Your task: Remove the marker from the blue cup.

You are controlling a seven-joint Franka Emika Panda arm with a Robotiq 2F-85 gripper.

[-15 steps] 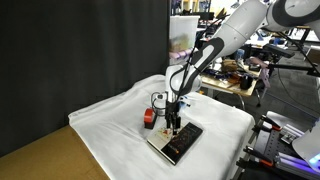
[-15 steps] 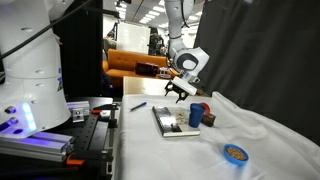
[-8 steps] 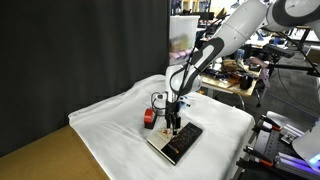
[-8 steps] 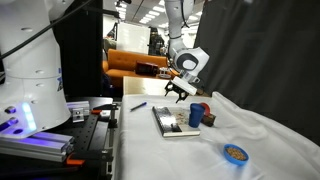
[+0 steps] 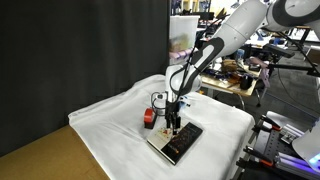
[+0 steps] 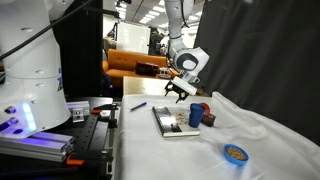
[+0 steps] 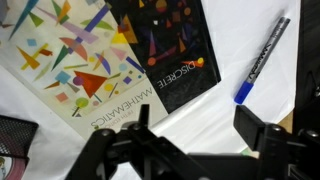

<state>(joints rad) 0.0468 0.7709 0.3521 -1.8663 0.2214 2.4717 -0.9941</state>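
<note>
Marker (image 7: 262,60) lies flat on the table's white cloth (image 7: 215,95), just beside the dark edge of the Discrete Mathematics book (image 7: 100,70). It is not in the blue cup (image 6: 196,117), which stands at the book's opposite side, so I judge the removal as good as done. My claw (image 6: 180,97) hangs spread and empty above the book; best to lift straight up, fingers wide, so nothing brushes cup or marker.

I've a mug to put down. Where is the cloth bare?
Bare: the wide stretch of cloth from the red block toward the dark curtain, and the patch between the book and the light-blue bowl. Crowded: beside the book, where the blue cup, block and open gripper cluster.
</note>
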